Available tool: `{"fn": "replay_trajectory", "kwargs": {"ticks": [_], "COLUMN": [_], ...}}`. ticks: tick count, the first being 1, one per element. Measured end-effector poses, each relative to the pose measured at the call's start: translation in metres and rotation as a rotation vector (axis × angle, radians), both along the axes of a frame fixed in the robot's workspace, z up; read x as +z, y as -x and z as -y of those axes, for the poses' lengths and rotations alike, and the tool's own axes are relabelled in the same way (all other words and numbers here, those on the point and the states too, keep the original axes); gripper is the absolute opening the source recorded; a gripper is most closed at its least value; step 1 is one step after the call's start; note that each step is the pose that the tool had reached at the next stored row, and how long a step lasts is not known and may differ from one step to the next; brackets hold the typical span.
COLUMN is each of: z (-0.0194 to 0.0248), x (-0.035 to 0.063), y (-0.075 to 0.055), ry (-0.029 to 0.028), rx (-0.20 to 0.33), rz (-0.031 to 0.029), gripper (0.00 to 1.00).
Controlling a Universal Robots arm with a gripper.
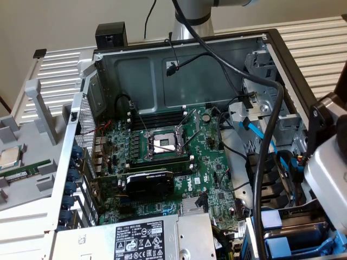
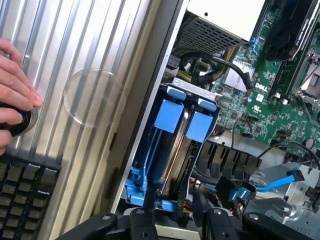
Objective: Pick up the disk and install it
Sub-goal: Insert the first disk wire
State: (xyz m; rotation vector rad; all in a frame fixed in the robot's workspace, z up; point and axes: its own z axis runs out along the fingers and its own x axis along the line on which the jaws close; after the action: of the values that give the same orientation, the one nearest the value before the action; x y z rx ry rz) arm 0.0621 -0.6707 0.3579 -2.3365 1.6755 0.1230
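Gripper (image 2: 175, 226) jaws stand apart in the wrist view, with nothing clamped between them. They are poised near the end of the disk (image 2: 173, 149), which sits edge-on in the drive bay (image 2: 150, 165), its metal face framed by a bright blue carrier (image 2: 168, 117). Beside the case lies a ribbed metal panel (image 2: 95, 60), where a person's hand (image 2: 15, 85) rests by a keyboard (image 2: 25, 195). In the exterior view, the open computer case (image 1: 184, 59) shows its green motherboard (image 1: 179, 162) and labelled power supply (image 1: 141, 238). The arm (image 1: 328, 173) hangs over the case at that view's right.
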Motion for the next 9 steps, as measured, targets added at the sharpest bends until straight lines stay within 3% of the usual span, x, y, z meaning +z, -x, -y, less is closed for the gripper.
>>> {"fn": "replay_trajectory", "kwargs": {"ticks": [5, 9], "z": [0.0014, 0.0029], "x": [-0.0035, -0.0076], "y": [0.0, -0.0002], "ry": [-0.023, -0.0333], "rx": [0.024, 0.037], "rz": [-0.0099, -0.0161], "gripper": [0.43, 0.43]}}
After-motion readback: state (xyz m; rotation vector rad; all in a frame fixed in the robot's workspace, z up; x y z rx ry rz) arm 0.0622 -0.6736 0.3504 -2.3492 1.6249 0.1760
